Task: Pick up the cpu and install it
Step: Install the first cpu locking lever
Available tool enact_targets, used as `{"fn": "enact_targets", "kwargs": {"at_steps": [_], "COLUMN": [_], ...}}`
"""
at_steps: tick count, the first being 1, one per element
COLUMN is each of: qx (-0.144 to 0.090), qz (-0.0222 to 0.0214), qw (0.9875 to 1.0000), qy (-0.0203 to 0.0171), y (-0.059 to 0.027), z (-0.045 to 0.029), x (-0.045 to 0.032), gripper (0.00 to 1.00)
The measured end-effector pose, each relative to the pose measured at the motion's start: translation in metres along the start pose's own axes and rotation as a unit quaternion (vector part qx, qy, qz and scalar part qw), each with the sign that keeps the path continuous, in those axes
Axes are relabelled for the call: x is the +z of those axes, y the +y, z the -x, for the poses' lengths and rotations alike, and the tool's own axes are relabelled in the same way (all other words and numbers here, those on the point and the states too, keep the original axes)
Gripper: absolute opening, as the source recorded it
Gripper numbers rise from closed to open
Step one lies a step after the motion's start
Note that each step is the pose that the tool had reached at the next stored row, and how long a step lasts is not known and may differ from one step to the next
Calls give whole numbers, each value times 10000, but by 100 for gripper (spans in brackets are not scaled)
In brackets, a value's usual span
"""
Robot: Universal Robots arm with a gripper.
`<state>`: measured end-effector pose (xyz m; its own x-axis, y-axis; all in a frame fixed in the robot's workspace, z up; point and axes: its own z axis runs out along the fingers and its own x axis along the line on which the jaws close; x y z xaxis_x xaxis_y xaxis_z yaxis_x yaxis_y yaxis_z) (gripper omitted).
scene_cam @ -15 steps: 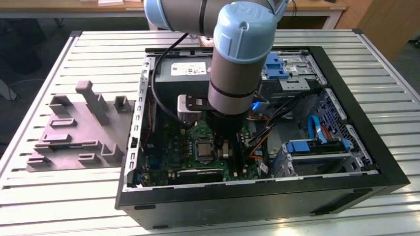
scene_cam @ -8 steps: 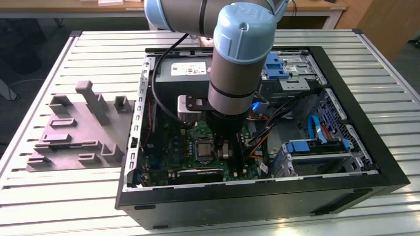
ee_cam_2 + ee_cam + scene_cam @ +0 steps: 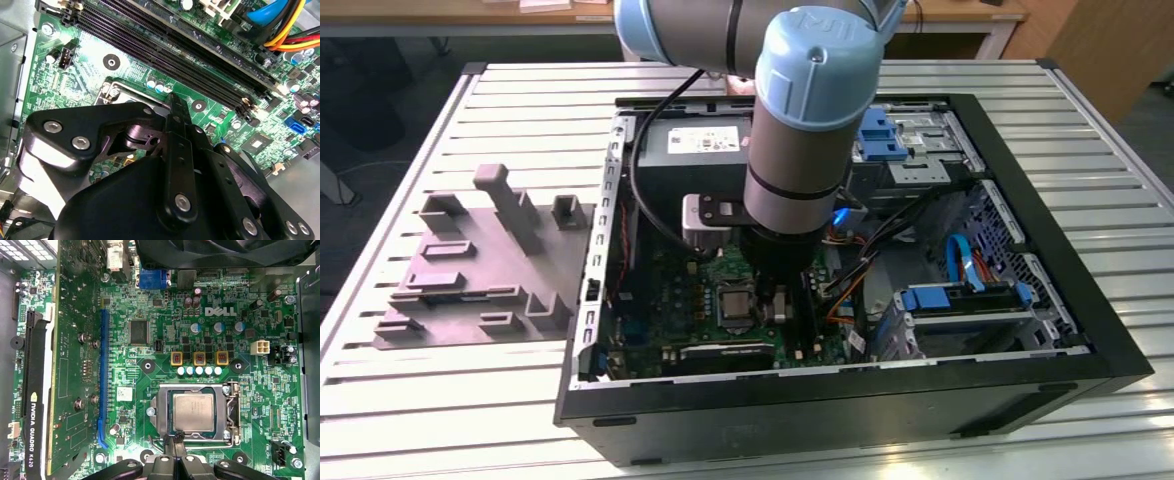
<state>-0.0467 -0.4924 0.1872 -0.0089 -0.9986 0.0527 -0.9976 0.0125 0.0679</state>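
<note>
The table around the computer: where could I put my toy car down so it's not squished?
The slatted table is bare on the exterior view's right of the computer case, and along the near edge in front of it. The grey holder block takes up the left side. Inside the case it is crowded: the arm, cables and green board.

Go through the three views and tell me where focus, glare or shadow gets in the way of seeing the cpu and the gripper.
First wrist view: even light, cpu sharp in its socket, no glare, gripper tips dark at its edge. Second wrist view: the gripper body looms close, soft and black, bright sheen on one link. Exterior view: the arm shades the motherboard.
</note>
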Motion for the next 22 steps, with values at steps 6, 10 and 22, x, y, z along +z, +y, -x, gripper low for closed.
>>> {"fn": "enact_targets", "kwargs": {"at_steps": [6, 10, 22], "qx": [-15, -17, -16], "qz": [-3, -2, -3], "qw": [10000, 10000, 10000], "qy": [3, 6, 0], "y": [-27, -25, -18], "z": [2, 1, 2], "x": [18, 22, 9], "gripper": [11, 11, 11]}}
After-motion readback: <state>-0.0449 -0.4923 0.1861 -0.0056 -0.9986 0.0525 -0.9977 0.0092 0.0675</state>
